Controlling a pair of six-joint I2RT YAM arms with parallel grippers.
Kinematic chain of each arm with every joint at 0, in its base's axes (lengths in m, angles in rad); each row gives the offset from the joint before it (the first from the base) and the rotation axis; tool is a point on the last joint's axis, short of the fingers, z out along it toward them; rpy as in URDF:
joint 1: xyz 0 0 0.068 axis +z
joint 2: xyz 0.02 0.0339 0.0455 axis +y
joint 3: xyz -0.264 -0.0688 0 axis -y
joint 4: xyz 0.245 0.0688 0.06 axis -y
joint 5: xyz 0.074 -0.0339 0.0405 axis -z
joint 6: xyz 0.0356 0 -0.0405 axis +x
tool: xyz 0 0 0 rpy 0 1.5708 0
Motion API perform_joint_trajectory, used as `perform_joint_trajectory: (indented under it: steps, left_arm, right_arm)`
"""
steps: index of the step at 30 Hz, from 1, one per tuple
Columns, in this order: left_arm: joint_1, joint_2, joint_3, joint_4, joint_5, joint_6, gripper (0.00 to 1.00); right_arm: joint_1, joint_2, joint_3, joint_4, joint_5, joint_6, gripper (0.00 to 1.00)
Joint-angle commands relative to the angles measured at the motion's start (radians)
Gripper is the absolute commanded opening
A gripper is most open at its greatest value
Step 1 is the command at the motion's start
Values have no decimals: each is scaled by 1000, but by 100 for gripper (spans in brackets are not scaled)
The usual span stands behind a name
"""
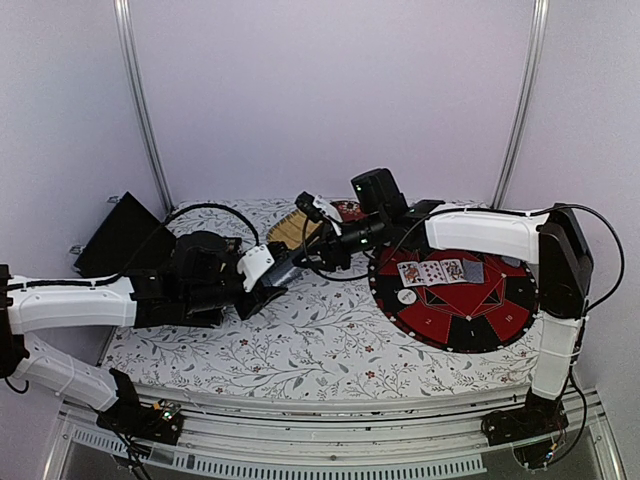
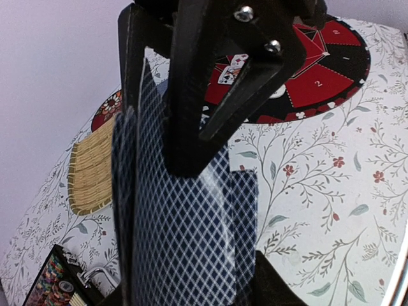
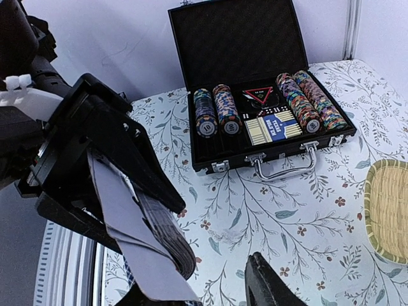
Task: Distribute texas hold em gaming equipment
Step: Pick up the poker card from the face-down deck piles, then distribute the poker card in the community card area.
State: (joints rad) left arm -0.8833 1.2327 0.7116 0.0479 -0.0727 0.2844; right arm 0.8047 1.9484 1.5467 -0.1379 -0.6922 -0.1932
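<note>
The card deck [image 2: 185,242] has dark blue backs crossed by a fine white diamond lattice. The tablecloth [image 1: 320,340] is white with grey-green vines and small red flowers. The round mat [image 1: 455,300] is red and black (white dots along its rim). The woven tray [image 2: 92,169] is straw-tan; the poker chips [image 3: 306,105], striped in mixed colours, fill a black case [image 3: 242,44]

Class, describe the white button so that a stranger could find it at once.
Find the round red-and-black mat on the right of the floral table. In the top view, just below the left end of its row of cards lies the white button, the only round white piece there.
</note>
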Motion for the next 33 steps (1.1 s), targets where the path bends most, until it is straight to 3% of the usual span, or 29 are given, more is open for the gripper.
perform_joint_trajectory:
  steps: [1,13,24,33]
  left_arm:
    - [-2,6,17,40,3,6,44]
    - [2,23,14,41,-4,2,44]
    - [14,38,13,49,-18,-18,44]
    - [27,60,4,70,-15,-50,44]
  right_arm:
    - [-4,-62,4,-68,30,-33,39]
    - [-4,-88,54,-229,71,-87,3]
    - [-26,-225,11,-300,127,-122,1]
    - [-256,-430,-202,-135,176,173,1]
